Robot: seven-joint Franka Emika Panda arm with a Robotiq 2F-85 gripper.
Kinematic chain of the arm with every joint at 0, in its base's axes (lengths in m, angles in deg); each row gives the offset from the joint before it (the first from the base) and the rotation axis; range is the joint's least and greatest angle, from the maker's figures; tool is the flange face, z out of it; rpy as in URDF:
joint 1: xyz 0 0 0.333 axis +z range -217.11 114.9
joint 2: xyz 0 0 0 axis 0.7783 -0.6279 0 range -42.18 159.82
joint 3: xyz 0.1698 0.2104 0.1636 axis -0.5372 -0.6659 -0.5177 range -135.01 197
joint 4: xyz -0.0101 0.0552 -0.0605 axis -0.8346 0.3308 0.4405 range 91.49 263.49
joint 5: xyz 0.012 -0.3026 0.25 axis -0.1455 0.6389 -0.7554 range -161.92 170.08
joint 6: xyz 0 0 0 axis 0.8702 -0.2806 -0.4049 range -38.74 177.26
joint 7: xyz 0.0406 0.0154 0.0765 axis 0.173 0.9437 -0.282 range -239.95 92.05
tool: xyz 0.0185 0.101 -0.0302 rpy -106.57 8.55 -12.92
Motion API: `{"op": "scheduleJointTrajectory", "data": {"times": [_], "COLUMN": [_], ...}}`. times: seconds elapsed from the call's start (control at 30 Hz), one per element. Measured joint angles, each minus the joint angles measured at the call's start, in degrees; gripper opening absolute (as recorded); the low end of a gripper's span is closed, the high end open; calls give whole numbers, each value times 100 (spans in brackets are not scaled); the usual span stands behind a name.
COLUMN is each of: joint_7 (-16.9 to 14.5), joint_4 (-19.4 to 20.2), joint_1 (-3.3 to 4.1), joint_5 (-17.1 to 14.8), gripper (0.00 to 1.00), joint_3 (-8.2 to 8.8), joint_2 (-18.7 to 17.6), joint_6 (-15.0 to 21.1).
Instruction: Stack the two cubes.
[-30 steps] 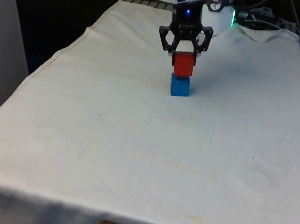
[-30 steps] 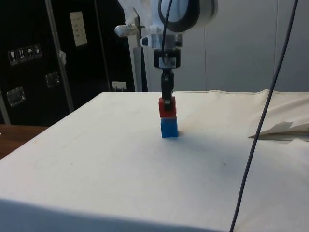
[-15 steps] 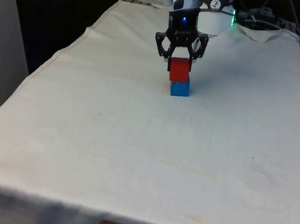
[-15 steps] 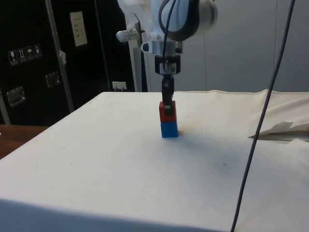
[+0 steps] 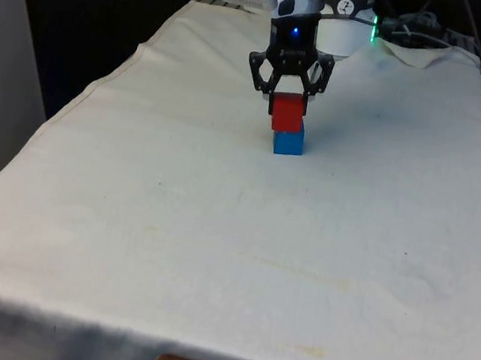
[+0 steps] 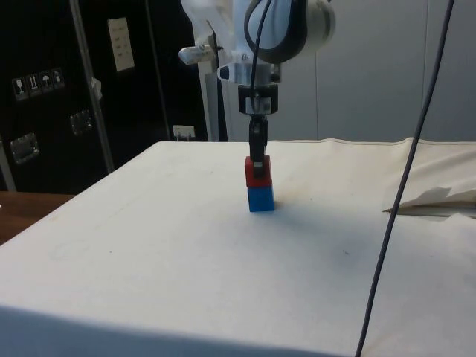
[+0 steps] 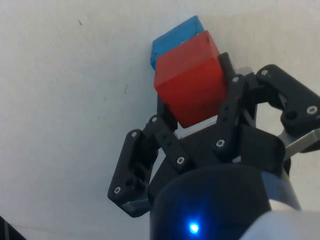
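While the gripper stands upright over the stack, its jaws are closed on the red cube, which rests on the blue cube, slightly offset toward the front view's left. Both cubes sit on the white cloth toward the table's far end, near its middle line.

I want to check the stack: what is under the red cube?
The blue cube sits directly under the red cube, on the white cloth. The end effector is shut on the red cube. The blue cube's top face is covered, with the red cube resting on it.
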State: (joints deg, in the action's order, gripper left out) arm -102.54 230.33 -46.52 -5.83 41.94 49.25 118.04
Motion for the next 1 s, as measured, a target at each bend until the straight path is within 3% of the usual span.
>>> {"op": "scheduleJointTrajectory", "data": {"times": [0.03, 0.07, 0.2, 0.23, 0.3, 0.67, 1.0], "joint_7": [0, 0, 0, 0, 0, 0, 0], "joint_4": [0, 0, 0, 0, 0, -29, -34], "joint_1": [0, 0, 0, 0, 0, 0, -6], "joint_5": [0, 0, 0, 0, 0, 0, 6], "gripper": [16, 36, 75, 75, 100, 100, 100], "joint_3": [0, 0, 0, 0, 0, 6, 63], "joint_2": [0, -6, -6, -6, -6, 29, 521], "joint_6": [0, 0, 0, 0, 0, -23, -447]}}
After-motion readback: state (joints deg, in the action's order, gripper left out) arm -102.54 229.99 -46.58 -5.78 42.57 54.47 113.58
